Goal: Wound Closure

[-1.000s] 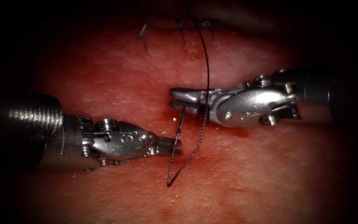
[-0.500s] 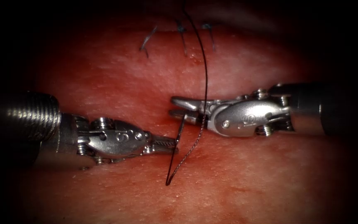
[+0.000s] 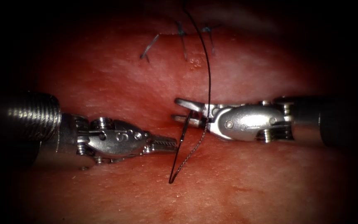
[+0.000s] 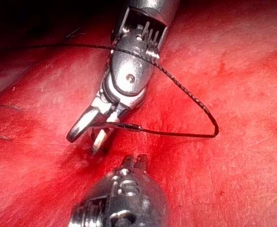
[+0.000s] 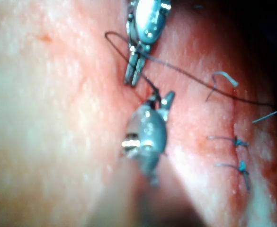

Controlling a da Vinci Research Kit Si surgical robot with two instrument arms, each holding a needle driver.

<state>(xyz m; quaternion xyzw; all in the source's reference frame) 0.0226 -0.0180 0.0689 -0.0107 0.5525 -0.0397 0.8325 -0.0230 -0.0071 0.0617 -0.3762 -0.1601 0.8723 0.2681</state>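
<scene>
Steel right tool (image 3: 183, 112) jaws parted around needle (image 3: 179, 149), left tool (image 3: 168, 144) clamped empty, "S" stamped, thread (image 4: 185, 90) loop clearest left wrist.

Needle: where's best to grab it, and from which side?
Grip the needle on its middle stretch, coming from the endoscope view's left, square across the shaft. It stands steeply, upper end between the right end effector's open jaws, thread joined at its lower end. The left end effector's tip stops short of that stretch; whether the needle is in the tissue, I can't tell.
</scene>
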